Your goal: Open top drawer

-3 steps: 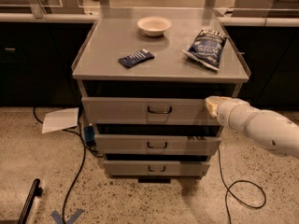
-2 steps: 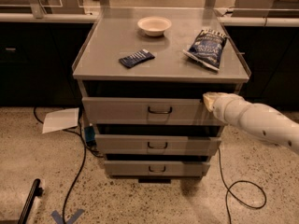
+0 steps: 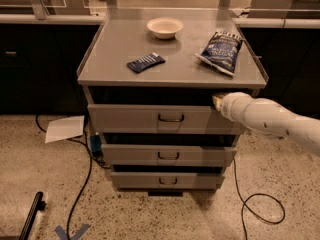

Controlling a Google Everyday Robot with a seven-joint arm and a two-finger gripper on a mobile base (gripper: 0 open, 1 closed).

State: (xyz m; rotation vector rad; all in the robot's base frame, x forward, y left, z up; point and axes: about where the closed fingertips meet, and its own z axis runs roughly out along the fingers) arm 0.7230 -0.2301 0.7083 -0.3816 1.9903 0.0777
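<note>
The top drawer (image 3: 135, 119) is the widest grey front of the three in the metal cabinet, with a small dark loop handle (image 3: 171, 117) at its centre. Its front stands a little forward of the two drawers below. My gripper (image 3: 217, 101) is at the end of the white arm (image 3: 270, 120) that reaches in from the right. Its tip is at the drawer's upper right corner, in the dark gap under the cabinet top, well right of the handle.
On the cabinet top (image 3: 110, 66) lie a white bowl (image 3: 165, 27), a dark blue packet (image 3: 145, 62) and a blue chip bag (image 3: 221, 50). The middle drawer (image 3: 167, 155) and bottom drawer (image 3: 167, 180) sit below. Cables (image 3: 252, 204) and a sheet of paper (image 3: 65, 128) lie on the floor.
The arm's tip has moved slightly left and in toward the cabinet, from the top drawer's front face to its upper right corner. The drawers have not visibly moved.
</note>
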